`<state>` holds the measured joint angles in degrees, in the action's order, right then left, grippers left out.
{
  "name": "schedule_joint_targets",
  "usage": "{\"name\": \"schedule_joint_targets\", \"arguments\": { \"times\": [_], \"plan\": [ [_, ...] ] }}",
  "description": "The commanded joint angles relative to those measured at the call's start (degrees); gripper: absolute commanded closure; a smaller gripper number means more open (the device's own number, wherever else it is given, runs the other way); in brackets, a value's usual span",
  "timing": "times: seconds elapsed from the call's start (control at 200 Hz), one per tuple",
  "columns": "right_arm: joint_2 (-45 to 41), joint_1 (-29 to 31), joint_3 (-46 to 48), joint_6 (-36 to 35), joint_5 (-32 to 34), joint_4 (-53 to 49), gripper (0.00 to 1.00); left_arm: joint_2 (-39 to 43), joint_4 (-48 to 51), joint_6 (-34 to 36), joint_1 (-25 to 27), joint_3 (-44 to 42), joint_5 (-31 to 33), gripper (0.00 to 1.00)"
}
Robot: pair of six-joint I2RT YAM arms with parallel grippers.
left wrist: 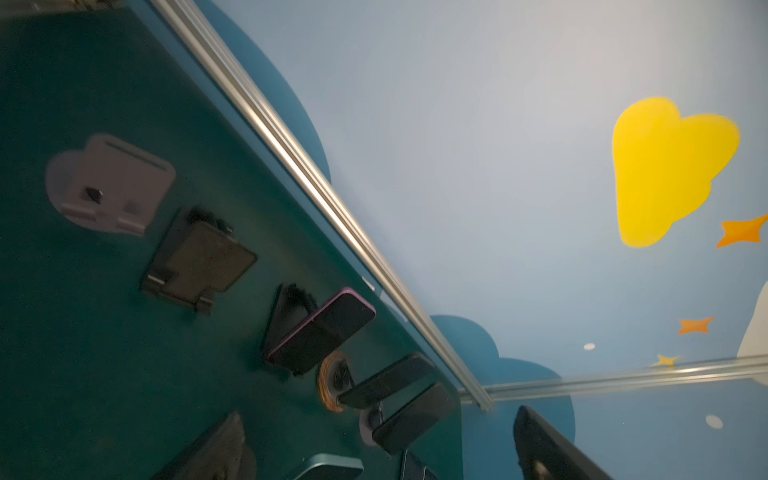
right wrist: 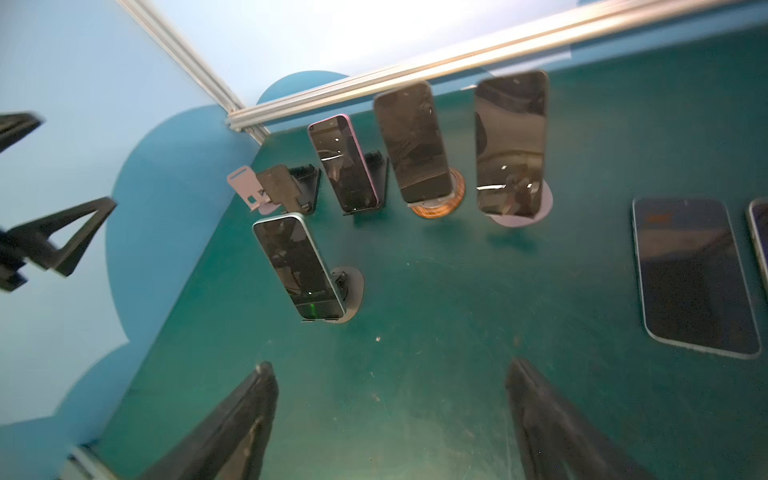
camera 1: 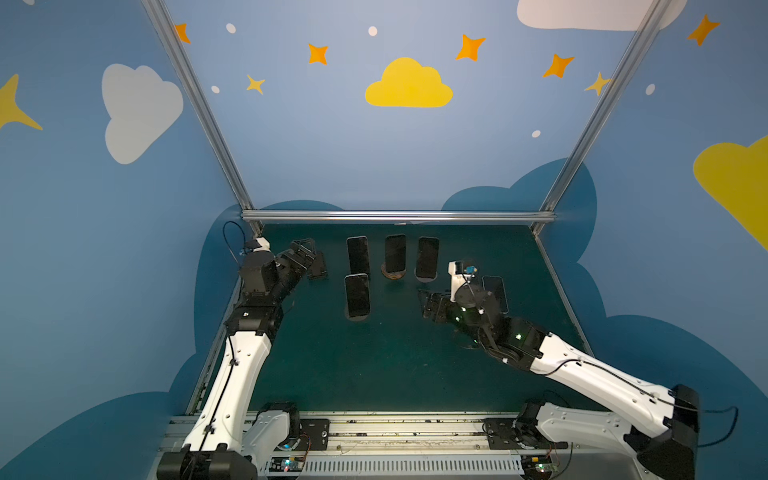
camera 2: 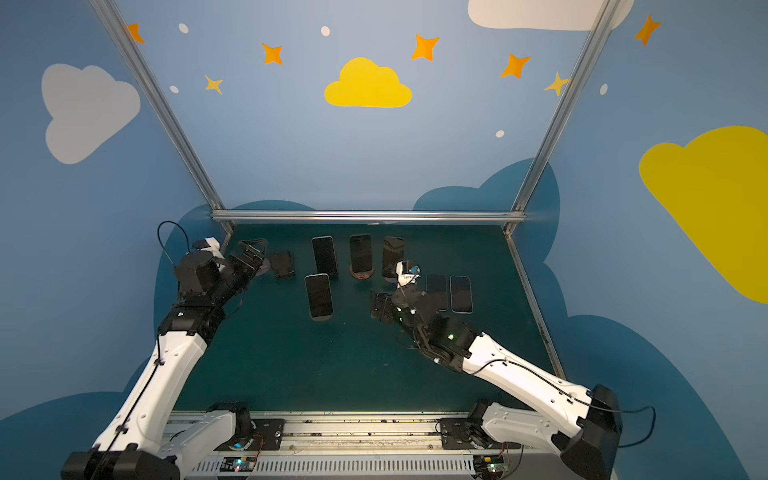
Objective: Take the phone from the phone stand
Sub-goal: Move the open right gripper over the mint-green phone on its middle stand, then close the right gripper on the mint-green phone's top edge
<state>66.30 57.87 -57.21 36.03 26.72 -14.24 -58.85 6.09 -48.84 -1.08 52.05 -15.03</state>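
Observation:
Several dark-screened phones lean upright on stands at the back of the green table. A teal-edged phone [right wrist: 297, 266] on a grey round stand [right wrist: 352, 291] is the nearest. Behind it are a pink-edged phone [right wrist: 345, 164], a phone [camera 1: 395, 252] on a wooden stand [camera 1: 392, 274], and a phone [camera 1: 427, 257] on a lavender stand [right wrist: 538, 208]. My right gripper [right wrist: 390, 368] hovers open over bare table in front of them, holding nothing. My left gripper [camera 1: 305, 249] stands wide open at the back left, next to the stands, also holding nothing.
Two stands without phones, one lavender [left wrist: 108, 183] and one black [left wrist: 199, 262], sit beside my left gripper. Two phones lie flat on the table at the right [camera 2: 436, 286] [camera 2: 461, 294], close behind my right wrist. An aluminium rail [camera 1: 395, 216] borders the back edge.

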Motion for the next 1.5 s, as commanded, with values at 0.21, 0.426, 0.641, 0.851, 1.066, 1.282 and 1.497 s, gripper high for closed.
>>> {"name": "schedule_joint_targets", "arguments": {
  "times": [0.21, 0.426, 0.641, 0.851, 1.066, 1.282, 1.497],
  "plan": [
    [17.4, 8.4, -15.7, -12.6, 15.1, 4.8, 0.07, 7.2, 0.5, 3.2, -0.6, -3.7, 2.5, 0.0],
    [30.0, 10.4, -30.6, -17.2, 13.6, 0.6, 0.07, 5.2, 5.0, 3.4, 2.3, -1.5, 4.9, 0.0],
    [39.7, 11.0, -39.2, -16.2, 12.3, -1.4, 0.06, 6.1, 5.2, 3.6, 1.9, -2.7, 9.0, 0.0],
    [45.6, 9.7, -44.2, -13.1, 9.5, -1.8, 0.05, 6.5, 5.8, 3.5, 0.3, -3.0, 10.8, 0.0],
    [48.8, 6.6, -46.9, -8.6, 5.5, -3.7, 0.04, 6.0, 5.0, 3.5, -1.0, -3.4, 10.5, 0.0],
    [49.8, 3.6, -47.1, -6.7, 0.2, -4.5, 0.04, 4.2, 4.4, 3.7, -2.4, -3.3, 8.9, 0.0],
    [50.2, 1.9, -45.1, -6.4, -2.8, -2.9, 0.04, 3.3, 2.7, 2.7, -3.0, -3.9, 6.8, 0.0]
  ]
}}
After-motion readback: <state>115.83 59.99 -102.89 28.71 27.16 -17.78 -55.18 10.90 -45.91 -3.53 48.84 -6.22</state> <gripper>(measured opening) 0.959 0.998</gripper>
